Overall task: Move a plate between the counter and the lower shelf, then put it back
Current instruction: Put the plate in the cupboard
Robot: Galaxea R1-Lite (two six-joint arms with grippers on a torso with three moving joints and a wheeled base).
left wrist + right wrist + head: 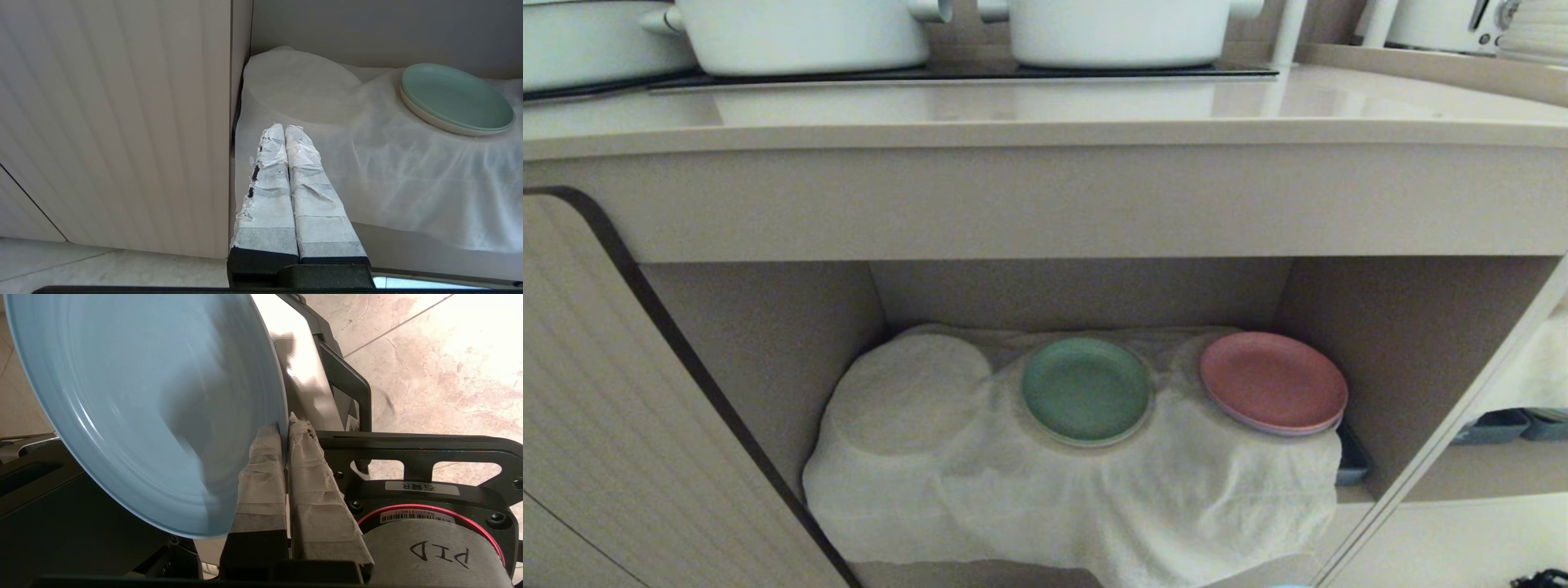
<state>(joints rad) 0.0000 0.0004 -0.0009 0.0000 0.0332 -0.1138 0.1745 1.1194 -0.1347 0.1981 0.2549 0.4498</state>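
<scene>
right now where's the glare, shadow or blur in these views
Head view: pale reflections sheen the counter, and the lower shelf recess is shaded behind the green plate. Right wrist view: the floor is washed out by bright light, and the plate, pinched at its rim by the right end effector, looks smeared near the fingers. Left wrist view: evenly lit, little glare.
</scene>
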